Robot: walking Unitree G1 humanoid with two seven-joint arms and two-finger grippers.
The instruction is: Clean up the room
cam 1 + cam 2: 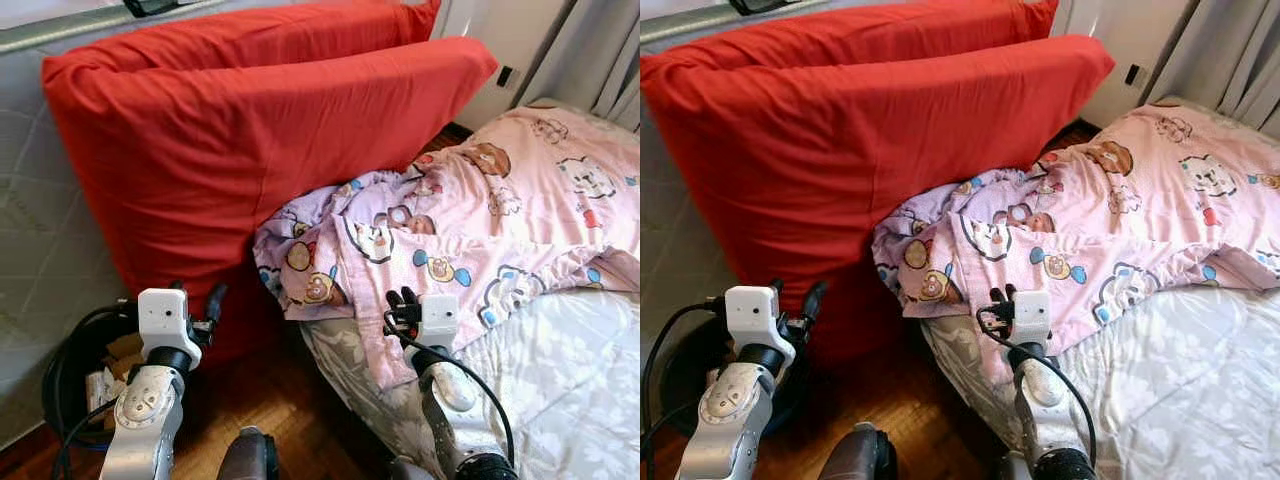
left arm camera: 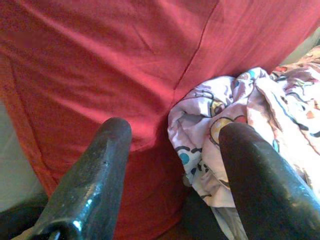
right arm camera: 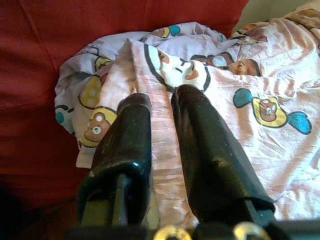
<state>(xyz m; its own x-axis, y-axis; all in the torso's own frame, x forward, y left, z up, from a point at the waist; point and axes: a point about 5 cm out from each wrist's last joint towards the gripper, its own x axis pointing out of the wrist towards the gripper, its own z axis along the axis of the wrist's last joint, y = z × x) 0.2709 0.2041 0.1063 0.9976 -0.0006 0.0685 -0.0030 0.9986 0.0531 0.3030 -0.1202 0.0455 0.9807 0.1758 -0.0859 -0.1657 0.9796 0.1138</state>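
right gripper seemingly clamped on the pink blanket at the bed edge; left gripper spread apart before the red pillow.

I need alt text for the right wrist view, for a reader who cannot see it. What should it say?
The right pincer, its two black fingers nearly together, points at a crumpled pink blanket printed with cartoon bears. A big red cushion stands behind and beside the blanket.
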